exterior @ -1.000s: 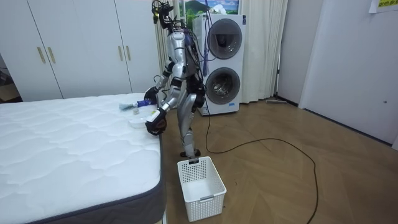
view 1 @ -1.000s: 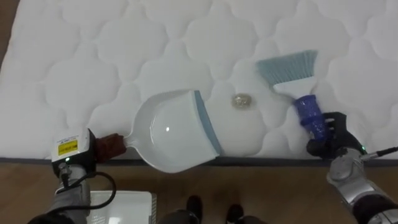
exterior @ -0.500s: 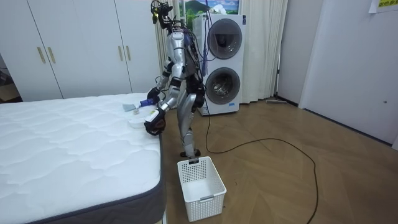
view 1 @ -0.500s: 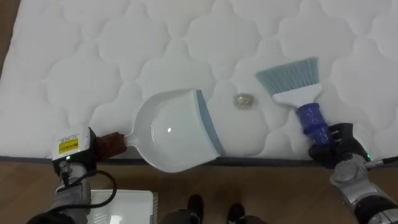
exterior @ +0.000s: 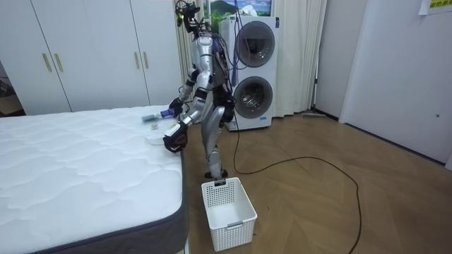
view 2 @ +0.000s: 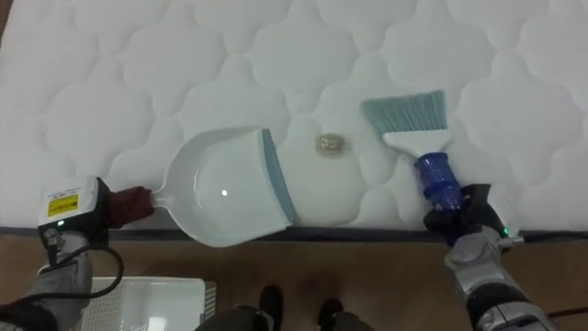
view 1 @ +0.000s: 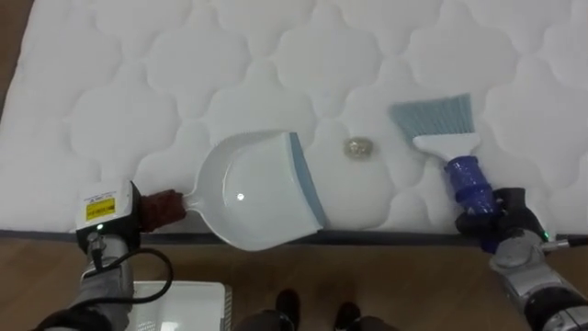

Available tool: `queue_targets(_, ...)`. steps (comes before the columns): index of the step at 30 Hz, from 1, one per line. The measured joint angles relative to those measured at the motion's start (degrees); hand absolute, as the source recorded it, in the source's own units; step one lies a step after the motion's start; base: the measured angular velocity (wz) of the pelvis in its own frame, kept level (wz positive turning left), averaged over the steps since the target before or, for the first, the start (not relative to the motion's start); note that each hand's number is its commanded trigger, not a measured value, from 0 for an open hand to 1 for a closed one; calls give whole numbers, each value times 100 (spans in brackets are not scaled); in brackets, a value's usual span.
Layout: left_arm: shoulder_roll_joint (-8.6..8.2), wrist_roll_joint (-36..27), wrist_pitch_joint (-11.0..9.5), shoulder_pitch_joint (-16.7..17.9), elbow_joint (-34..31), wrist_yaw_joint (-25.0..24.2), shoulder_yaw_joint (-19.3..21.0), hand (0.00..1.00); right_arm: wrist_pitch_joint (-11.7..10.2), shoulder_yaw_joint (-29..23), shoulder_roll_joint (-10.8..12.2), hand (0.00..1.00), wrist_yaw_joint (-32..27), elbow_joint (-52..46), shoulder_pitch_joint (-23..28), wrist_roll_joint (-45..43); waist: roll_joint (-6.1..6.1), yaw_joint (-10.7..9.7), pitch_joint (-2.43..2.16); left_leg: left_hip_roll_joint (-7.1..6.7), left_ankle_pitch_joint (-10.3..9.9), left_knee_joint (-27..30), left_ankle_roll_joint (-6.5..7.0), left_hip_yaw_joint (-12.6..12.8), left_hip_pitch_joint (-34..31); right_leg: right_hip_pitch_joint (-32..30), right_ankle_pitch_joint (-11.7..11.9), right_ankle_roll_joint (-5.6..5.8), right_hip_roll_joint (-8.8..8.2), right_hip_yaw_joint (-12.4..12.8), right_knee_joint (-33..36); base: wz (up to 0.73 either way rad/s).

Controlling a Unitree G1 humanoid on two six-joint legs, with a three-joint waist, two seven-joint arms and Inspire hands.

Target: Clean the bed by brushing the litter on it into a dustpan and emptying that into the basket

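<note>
A white dustpan point(view 1: 253, 193) with a grey-blue lip lies on the white quilted mattress point(view 1: 138, 83) near its front edge. My left hand point(view 1: 136, 213) is shut on its reddish-brown handle point(view 1: 165, 206). Just beyond the lip rests a small crumpled scrap point(view 1: 359, 147). To its right, a brush with pale blue bristles point(view 1: 432, 115) and a blue grip point(view 1: 467, 179) lies on the mattress, bristles pointing away from me. My right hand point(view 1: 501, 213) is shut on the grip's lower end at the bed's edge.
I stand at the bed's side point(exterior: 106, 169), leaning over it. A white plastic basket point(exterior: 227, 204) sits on the wooden floor by my feet, also seen below the mattress edge point(view 1: 184, 308). Stacked washing machines point(exterior: 251, 70) and wardrobes point(exterior: 85, 49) stand behind.
The brush has slid a little toward the bed's edge and to the right, away from the scrap. The dustpan has barely moved. The scrap has stayed put.
</note>
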Motion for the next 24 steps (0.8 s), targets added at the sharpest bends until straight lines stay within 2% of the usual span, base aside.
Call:
queue_targets(5,138,272,4,-1,-115,42,71,100,109,-101,-60,100,4,114,18,-280,-38,-12,-11,-1,3,28,6,10,-52,-57,-25,4,-6,5,-12,0)
queue_targets(8,171,384,39,-11,-156,75,76,100,193,-102,-211,100,3,244,7,-904,-67,-5,-22,-2,11,70,14,21,-34,-55,-24,3,-11,20,34,-2)
queue_targets(10,233,397,114,-4,-155,118,65,100,353,-89,-329,100,5,277,-2,-1664,-162,45,-29,40,11,105,14,117,-37,-87,-37,-19,-1,74,92,-16)
queue_targets(14,277,405,166,9,-174,106,46,100,500,75,-639,100,-10,325,-1,-2617,-228,52,-25,48,11,124,13,139,-33,-90,-38,-20,2,92,110,-5)
queue_targets(17,370,459,171,-35,-178,105,27,100,612,316,-839,100,-20,323,-20,-3199,-401,137,-6,65,9,111,11,191,-17,-112,-43,-30,11,137,172,-8)
queue_targets(19,387,463,200,-100,-178,106,-69,100,733,680,-1004,100,-51,326,-111,-3656,-513,206,20,66,8,112,10,194,-18,-121,-44,-33,12,144,144,0)
queue_targets(24,455,525,270,-157,-288,107,-164,100,922,927,-1217,100,-67,320,-331,-4562,-642,298,34,90,8,108,11,176,-70,-132,-8,-45,31,84,52,0)
